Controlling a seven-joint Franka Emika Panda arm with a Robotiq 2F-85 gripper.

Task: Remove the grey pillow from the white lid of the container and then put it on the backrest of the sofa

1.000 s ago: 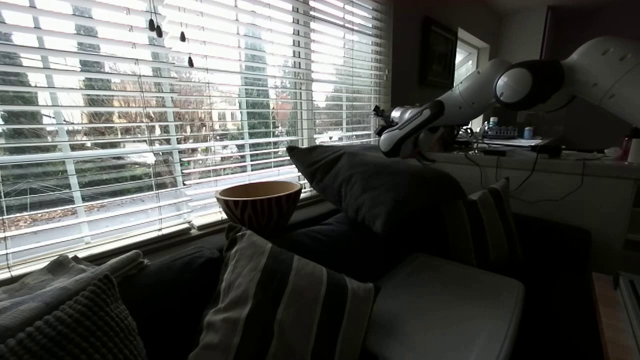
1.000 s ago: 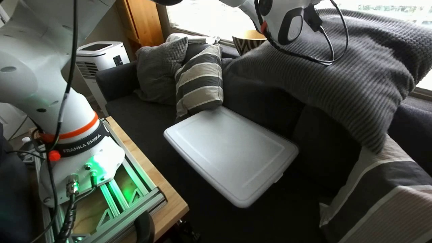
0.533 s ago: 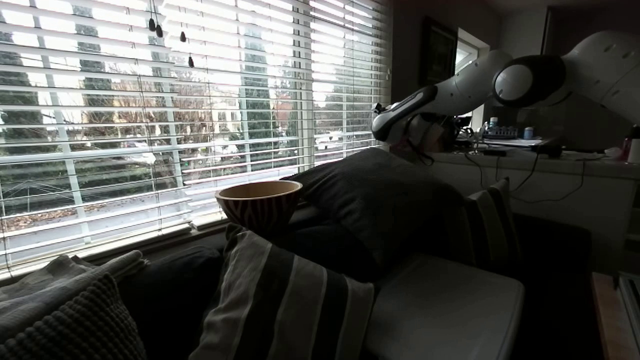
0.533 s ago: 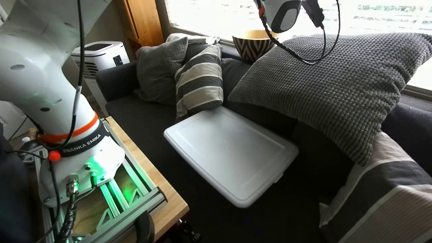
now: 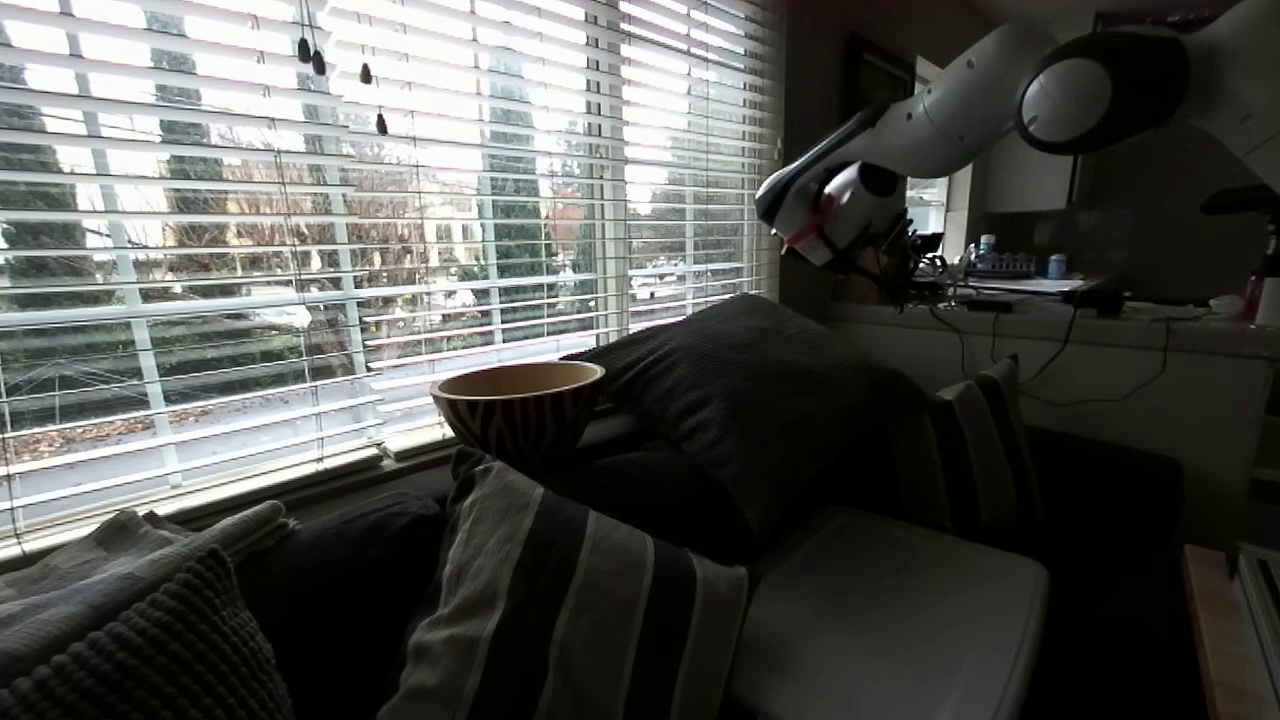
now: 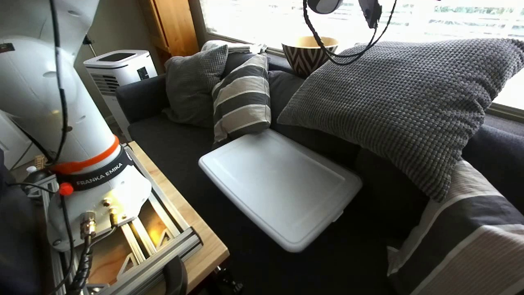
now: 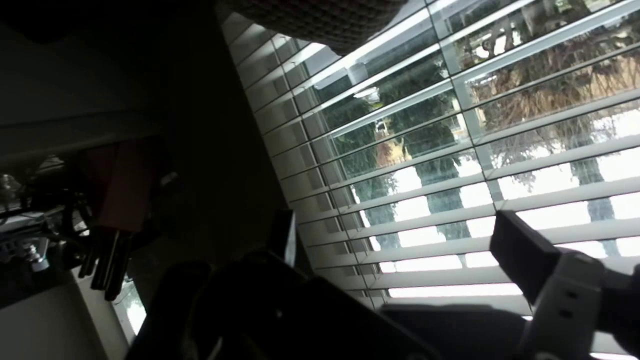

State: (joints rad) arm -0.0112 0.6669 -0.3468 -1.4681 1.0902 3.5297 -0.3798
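Observation:
The grey pillow (image 6: 405, 94) lies slanted over the backrest of the sofa (image 6: 499, 147), one corner hanging toward the seat and another touching a striped pillow. It appears as a dark mound (image 5: 760, 380) in an exterior view, and its knitted edge (image 7: 330, 20) shows at the top of the wrist view. Bare, the white lid (image 6: 282, 188) rests in front of it. My gripper (image 7: 397, 235) is open, its fingers wide apart and only window blinds behind the gap. The robot's wrist (image 5: 850, 215) hangs above the pillow, apart from it.
A wooden bowl (image 6: 309, 57) stands by the window beside the pillow. Striped pillows (image 6: 245, 98) and a textured cushion (image 6: 192, 86) lean on the sofa. Window blinds (image 5: 300, 250) run close behind. A counter (image 5: 1000, 310) with bottles and cables stands beyond the arm.
The gripper has opened and let go of the grey pillow, which has sunk and flattened onto the backrest. The arm has since moved away from it, and the pillow now lies still.

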